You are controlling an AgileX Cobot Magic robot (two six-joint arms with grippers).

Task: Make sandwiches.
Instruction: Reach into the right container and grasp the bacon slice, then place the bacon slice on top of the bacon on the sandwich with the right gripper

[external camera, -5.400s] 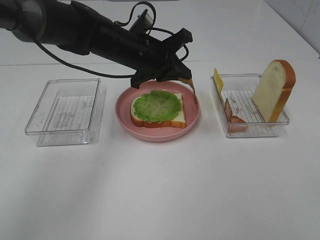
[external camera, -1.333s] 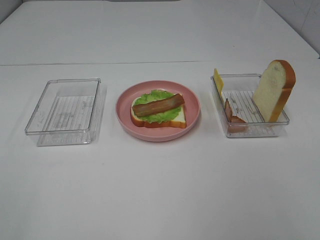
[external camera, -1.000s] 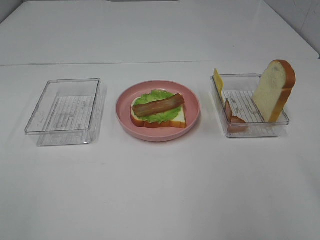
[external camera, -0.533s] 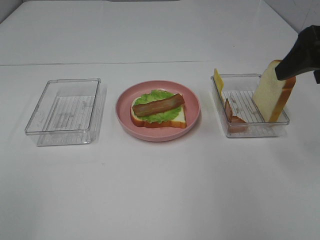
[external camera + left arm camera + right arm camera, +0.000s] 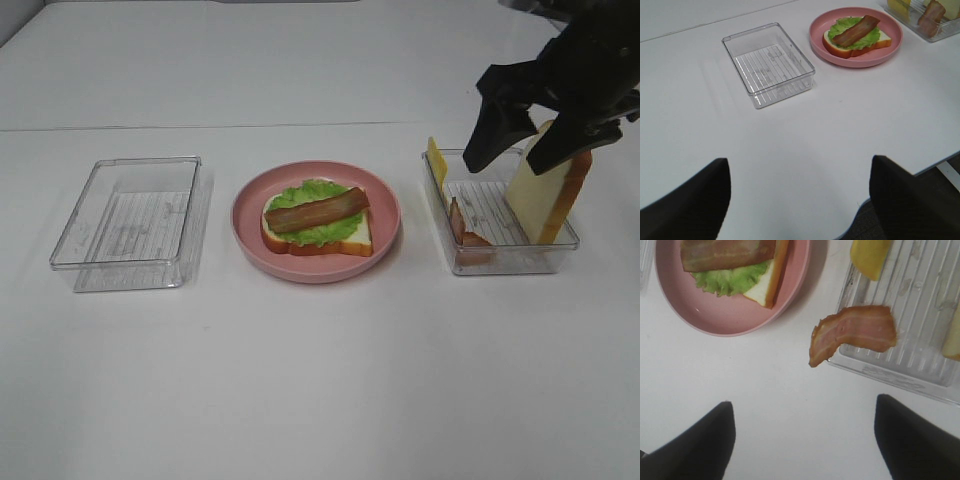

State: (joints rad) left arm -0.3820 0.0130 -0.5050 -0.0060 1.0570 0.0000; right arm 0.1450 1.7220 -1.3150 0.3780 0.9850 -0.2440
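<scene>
The sandwich [image 5: 316,222] lies on a round pink plate [image 5: 246,215] at the table's middle: a white bread slice, green lettuce and a brown bacon strip [image 5: 316,209] on top. My right gripper [image 5: 512,155] hovers open over the right clear tray [image 5: 505,260], just above a standing bread slice [image 5: 548,195]. In that tray a yellow cheese square [image 5: 437,160] leans at the left end and a pink-brown meat slice [image 5: 852,335] hangs over the near wall. The right wrist view shows nothing between its fingers [image 5: 690,450]. My left gripper [image 5: 797,210] is open and empty, set back from the plate [image 5: 860,62].
An empty clear tray [image 5: 125,222] stands left of the plate, also seen in the left wrist view as the nearest tray [image 5: 769,63]. The table's front edge [image 5: 900,177] runs close under the left gripper. The wide white tabletop stretches in front of the trays.
The left arm laid the bacon on the lettuce and withdrew out of the exterior view. In the last second the right arm came in from the right and now hangs over the right tray.
</scene>
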